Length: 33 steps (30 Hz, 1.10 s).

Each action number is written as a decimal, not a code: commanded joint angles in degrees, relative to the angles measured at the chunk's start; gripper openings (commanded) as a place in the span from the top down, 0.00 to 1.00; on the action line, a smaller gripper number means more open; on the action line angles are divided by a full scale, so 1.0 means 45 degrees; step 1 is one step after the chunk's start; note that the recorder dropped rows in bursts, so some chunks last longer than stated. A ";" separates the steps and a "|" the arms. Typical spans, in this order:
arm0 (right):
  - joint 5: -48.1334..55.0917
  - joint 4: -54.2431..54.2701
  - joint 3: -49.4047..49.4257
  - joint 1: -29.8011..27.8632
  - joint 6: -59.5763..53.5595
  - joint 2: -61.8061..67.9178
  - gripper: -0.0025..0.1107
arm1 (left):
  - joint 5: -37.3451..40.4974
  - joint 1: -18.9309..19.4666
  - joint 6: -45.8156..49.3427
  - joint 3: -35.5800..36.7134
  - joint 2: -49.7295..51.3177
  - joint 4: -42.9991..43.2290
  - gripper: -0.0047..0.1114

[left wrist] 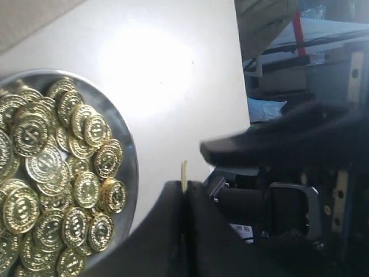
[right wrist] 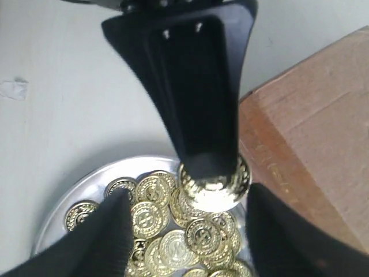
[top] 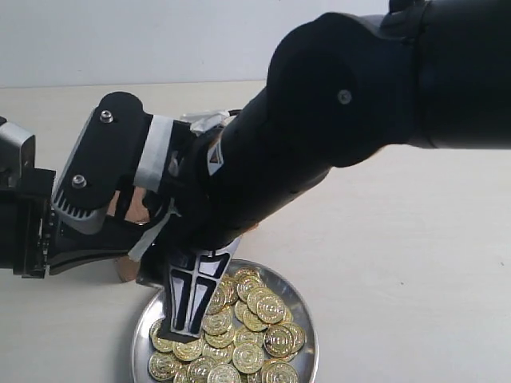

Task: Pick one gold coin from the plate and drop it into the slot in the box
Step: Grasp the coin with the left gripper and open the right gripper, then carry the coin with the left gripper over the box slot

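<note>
The silver plate (top: 308, 339) holds a heap of gold coins (top: 255, 327) at the front of the table. My left gripper (left wrist: 184, 186) is shut on one gold coin (left wrist: 184, 172), seen edge-on beside the plate's rim (left wrist: 131, 173). In the right wrist view that coin (right wrist: 216, 187) hangs from the left gripper's finger (right wrist: 199, 109), just above the heap. My right gripper (right wrist: 187, 202) stands open, one finger on each side of the held coin. The brown box (right wrist: 311, 138) lies next to the plate. In the exterior view only small parts of the box (top: 129, 206) show behind the arms. The slot is hidden.
The bulky black right arm (top: 335, 112) crosses the exterior view from the upper right and covers both grippers' tips. A black patterned finger (top: 190, 297) reaches down over the plate's left side. The left arm's wrist (top: 24, 207) sits at the left edge. A pale tabletop (top: 415, 263) stretches to the right.
</note>
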 commanded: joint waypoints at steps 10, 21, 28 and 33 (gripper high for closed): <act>0.2382 -0.0759 -0.0082 0.0017 0.5322 -0.2303 0.98 | -0.0123 0.0133 0.0434 -0.0734 0.0012 -0.0076 0.96; 0.4057 -0.1921 0.0844 0.0017 0.7221 -0.4025 0.98 | -0.0909 0.0110 0.5158 -0.3676 -0.0059 0.0643 0.96; 0.3772 -0.1921 0.2977 0.0017 0.7852 -0.5202 0.98 | -0.3213 -0.0038 1.0725 -0.4417 0.0023 0.1229 0.96; 0.3230 -0.1921 0.3473 0.0017 0.7852 -0.5696 0.98 | -0.5347 -0.0876 1.1421 -0.4417 0.0394 0.1223 0.96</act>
